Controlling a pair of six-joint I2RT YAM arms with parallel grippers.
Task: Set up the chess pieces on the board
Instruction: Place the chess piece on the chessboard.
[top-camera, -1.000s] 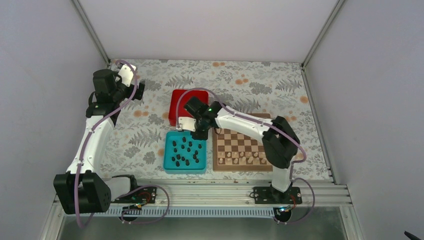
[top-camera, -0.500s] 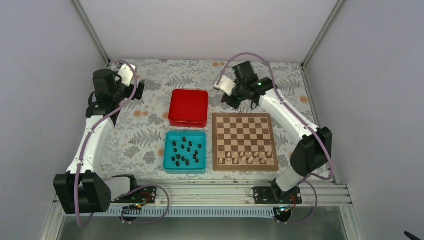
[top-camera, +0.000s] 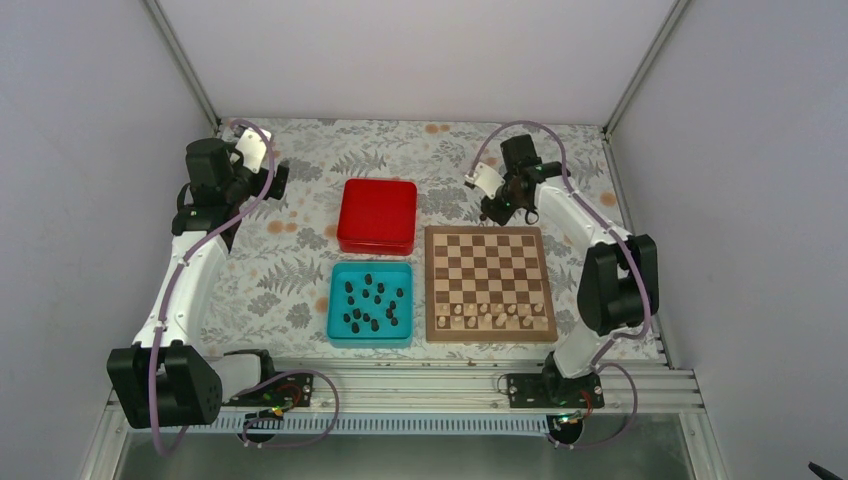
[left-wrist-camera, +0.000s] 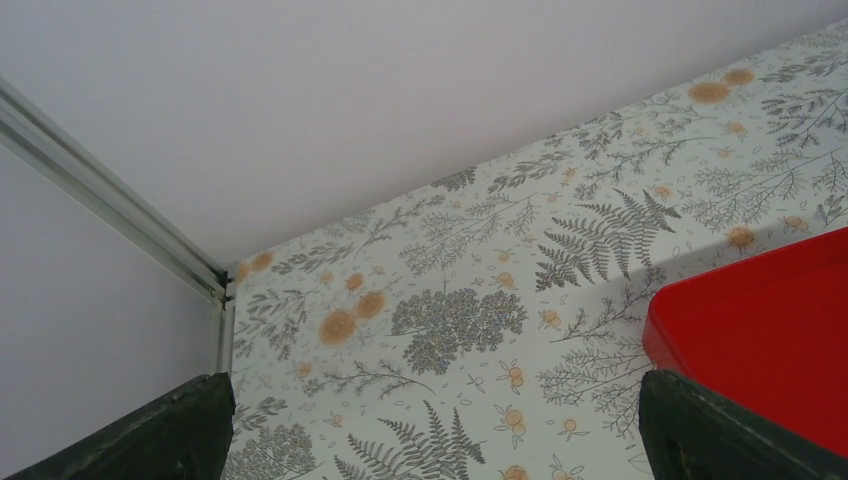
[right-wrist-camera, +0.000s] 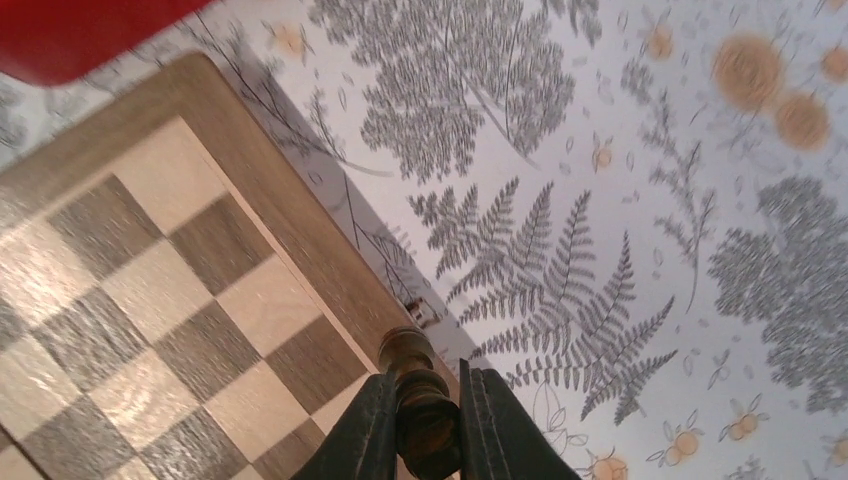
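The board (top-camera: 486, 262) lies right of centre, with a row of pale pieces (top-camera: 490, 315) on its near squares. Several dark chess pieces (top-camera: 368, 300) lie loose in the teal tray (top-camera: 333, 318). My right gripper (top-camera: 500, 206) hangs over the board's far edge. In the right wrist view the right gripper (right-wrist-camera: 425, 415) is shut on one dark chess piece (right-wrist-camera: 408, 352), above the board's tan border (right-wrist-camera: 300, 240) near a corner. My left gripper (top-camera: 278, 180) is at the far left, well away from the pieces. Seen from its wrist, the left gripper (left-wrist-camera: 432, 425) is open and holds nothing.
An open red box (top-camera: 377, 215) stands behind the teal tray, left of the board's far corner; its edge (left-wrist-camera: 770, 330) shows beside my left gripper's right finger. Grey walls and metal rails close the patterned table at the back and sides.
My right arm has swung from the teal tray, across the table, to the board's far edge, with the dark piece in its jaws. The left arm has not moved.
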